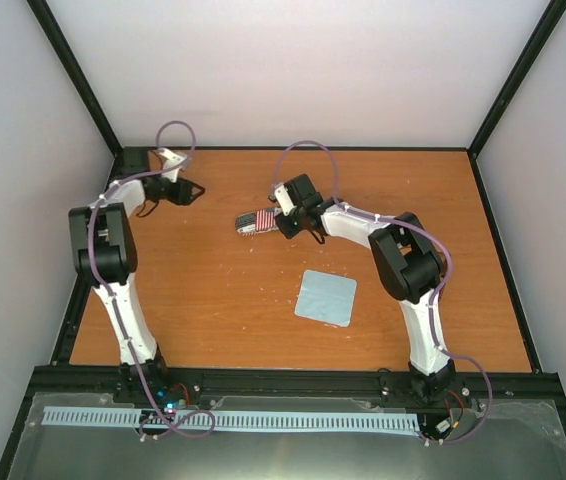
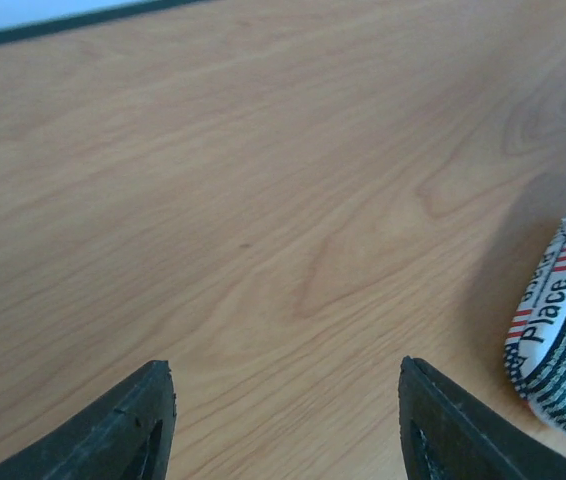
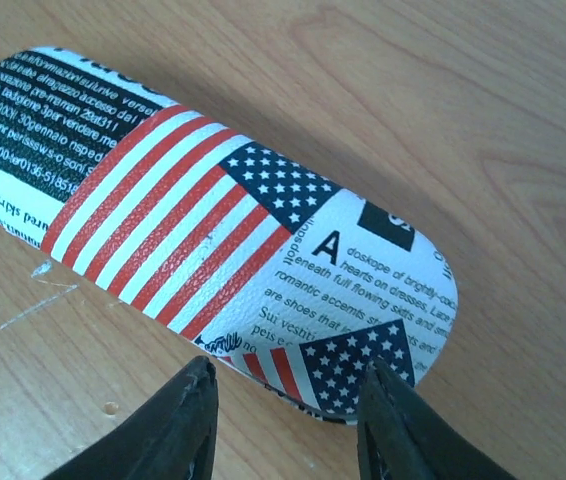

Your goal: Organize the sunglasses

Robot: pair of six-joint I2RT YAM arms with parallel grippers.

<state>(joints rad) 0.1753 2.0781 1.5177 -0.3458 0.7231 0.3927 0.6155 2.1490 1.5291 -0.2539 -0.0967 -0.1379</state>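
One closed flag-printed oval hard case (image 3: 213,220) lies lengthwise ahead of my right fingers (image 3: 288,368), half-open round its near end, grip unclear tbh; left fingers (image 2: 285,365) open, empty. No sunglasses in sight.

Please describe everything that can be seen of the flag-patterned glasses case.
The case is an oval hard shell that looks closed, with rounded ends and a lightly grained surface. Its print mixes American flags, red and white stripes with starred blue fields, and black-and-white newspaper text. It lies flat on the wooden table, near the middle. The right gripper straddles one end corner; whether it touches the case, I cannot tell.
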